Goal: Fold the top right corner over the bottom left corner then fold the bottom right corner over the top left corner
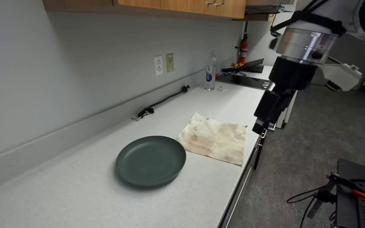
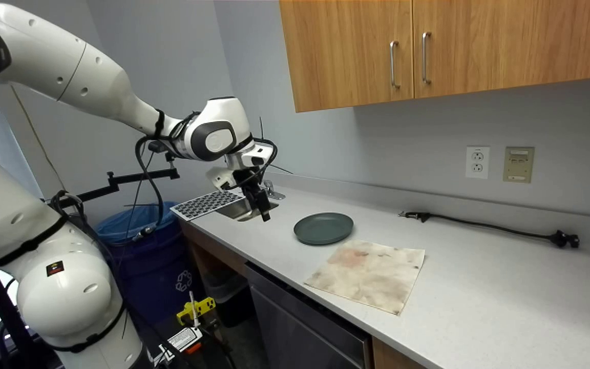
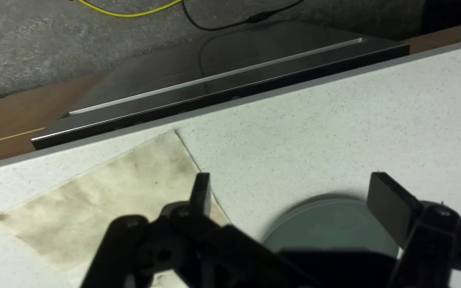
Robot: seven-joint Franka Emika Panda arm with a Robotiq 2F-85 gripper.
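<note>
My gripper (image 3: pixel 290 194) is spread wide and holds nothing. The thin cloth (image 2: pixel 369 277) seems light, soft and limp; I should pinch one corner (image 3: pixel 171 141) gently, very low.

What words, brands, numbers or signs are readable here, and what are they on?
"smart", apparently, sideways on the clear bottle.
Recycling arrows, wordless, on the blue bin.
Unreadable, too small or blurred: fire extinguisher label; dark sticker on the robot arm; white label low down.
</note>
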